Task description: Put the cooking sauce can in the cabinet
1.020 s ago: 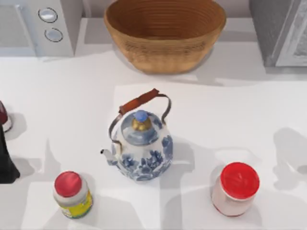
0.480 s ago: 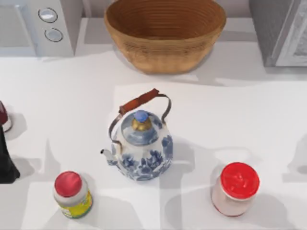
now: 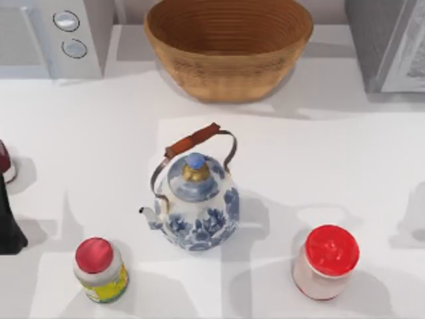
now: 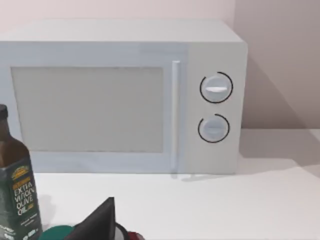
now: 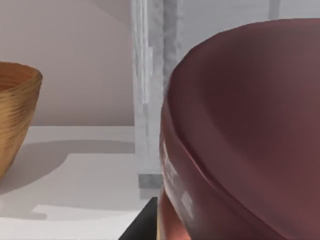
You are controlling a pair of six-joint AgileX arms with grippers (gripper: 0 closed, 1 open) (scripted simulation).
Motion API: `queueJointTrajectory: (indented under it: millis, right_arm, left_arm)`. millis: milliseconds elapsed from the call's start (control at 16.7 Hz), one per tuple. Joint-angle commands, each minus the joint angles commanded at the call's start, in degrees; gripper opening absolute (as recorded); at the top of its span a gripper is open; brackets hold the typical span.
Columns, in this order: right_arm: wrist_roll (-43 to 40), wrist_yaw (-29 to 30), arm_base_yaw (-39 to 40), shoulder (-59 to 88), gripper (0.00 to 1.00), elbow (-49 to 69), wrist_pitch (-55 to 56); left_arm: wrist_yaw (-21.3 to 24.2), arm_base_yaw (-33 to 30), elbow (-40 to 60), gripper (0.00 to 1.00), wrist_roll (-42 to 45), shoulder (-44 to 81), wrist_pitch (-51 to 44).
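From above, a woven basket [image 3: 228, 46], a glazed blue-and-white teapot [image 3: 196, 203] and two red-lidded jars are seen on the white table [image 3: 332, 166]; the grey cabinet [image 3: 385, 43] stands at the far right. In the left wrist view, a boxy microwave [image 4: 125, 97] is faced. In the right wrist view, the can [image 5: 240, 145], with its smooth maroon lid, is seen right before the camera, the cabinet behind it; whether it is gripped cannot be told.

The cooking sauce can [image 5: 240, 140] looms close in the right wrist view, cut by the right and lower edges. The cabinet [image 3: 388, 43] is clipped at the top view's upper right corner, the white microwave [image 3: 50, 33] at its upper left.
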Motion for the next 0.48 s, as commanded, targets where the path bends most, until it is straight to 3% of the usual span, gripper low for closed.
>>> queueJointTrajectory:
  millis: [240,480]
  right_arm:
    - [0.4,1.4,2.0,11.0,0.0,13.3,-4.1]
    - [1.0,3.2,4.7,27.0,0.0,35.2,-10.5]
  left_arm:
    - [0.0,0.0,0.0,1.0,0.0,0.0,0.0]
    - [0.0,0.0,0.0,1.0,0.0,0.0,0.0]
